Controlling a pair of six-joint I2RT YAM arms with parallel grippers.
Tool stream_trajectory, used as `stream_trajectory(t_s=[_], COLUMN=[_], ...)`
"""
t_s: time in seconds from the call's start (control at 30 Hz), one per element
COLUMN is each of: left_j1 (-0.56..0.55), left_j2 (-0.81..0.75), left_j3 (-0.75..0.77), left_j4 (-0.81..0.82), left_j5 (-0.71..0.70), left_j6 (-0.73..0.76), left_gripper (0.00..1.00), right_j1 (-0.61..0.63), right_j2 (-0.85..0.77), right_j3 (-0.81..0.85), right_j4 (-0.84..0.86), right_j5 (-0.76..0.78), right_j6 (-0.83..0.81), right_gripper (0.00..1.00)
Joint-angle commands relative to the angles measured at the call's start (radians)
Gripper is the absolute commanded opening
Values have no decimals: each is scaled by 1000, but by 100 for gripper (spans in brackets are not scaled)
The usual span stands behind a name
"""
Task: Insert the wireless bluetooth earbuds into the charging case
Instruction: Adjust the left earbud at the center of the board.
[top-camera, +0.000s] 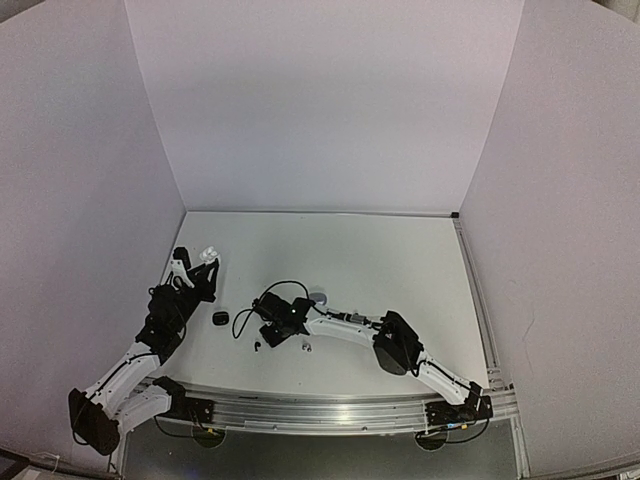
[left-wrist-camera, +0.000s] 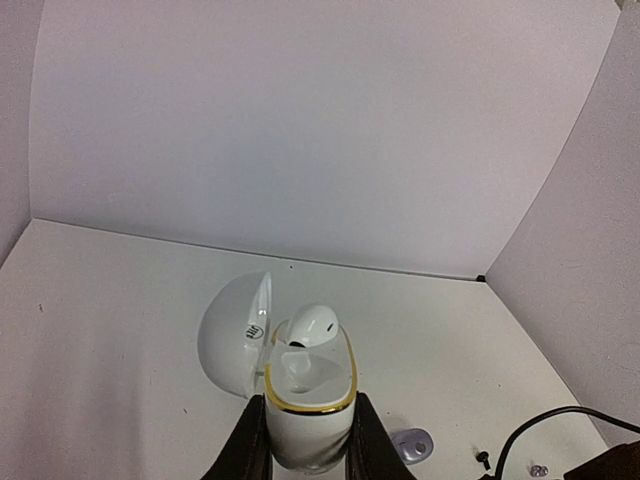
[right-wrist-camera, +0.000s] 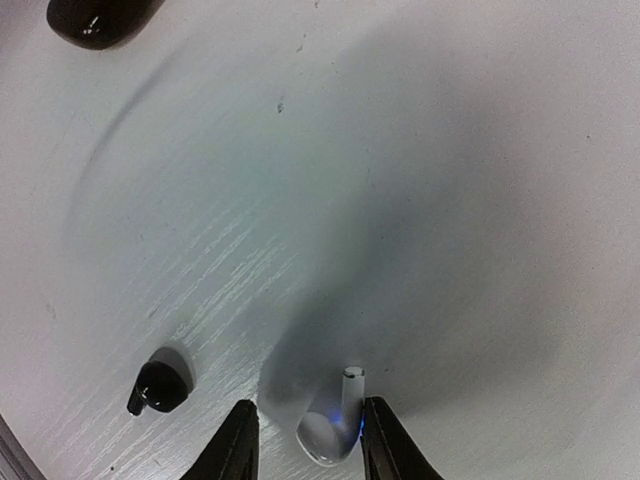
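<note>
The right claw (right-wrist-camera: 308, 425) stands half-open astride a white earbud (right-wrist-camera: 328, 434) lying against one finger; I'd centre it, then squeeze gently. The left claw (left-wrist-camera: 308, 418) clamps the open charging case (left-wrist-camera: 302, 438).

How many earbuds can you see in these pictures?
4: one white earbud seated in the open white charging case, a second white earbud inside the right pincer on the table, a black earbud beside it, and probably a greyish earbud nearby. Others may be hidden.

white case (left-wrist-camera: 305, 432): glossy plastic, gold rim | black earbud (right-wrist-camera: 160, 386): glossy | table (right-wrist-camera: 450, 150): matt, grained
</note>
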Motion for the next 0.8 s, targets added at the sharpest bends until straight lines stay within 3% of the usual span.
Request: stream_trajectory(t_s=[0.0,0.1,0.4,0.63,0.77], left_j1=[-4,-4,-5,-5,-5], left_j2=[1,0,4,7,8], left_j3=[11,12,13,11,13], left_j4=[32,29,34,35,39], left_j5=[10,11,19,19,22], left_j6=[-3,-1,-2,-4,-3], left_gripper=[0,0,0,0,0], right_j1=[6,6,6,-1,-6], right_j2=[-29,-34,-88,-139,-114], right_j3=[-28,-40,-83,-148,-117], right_j4=[-50,-55,-65,-77,-82], right_j5=[-12,-17,-3,122,73], right_j6=[5,9,39,110,97], right_gripper=[31,28,32,32,36])
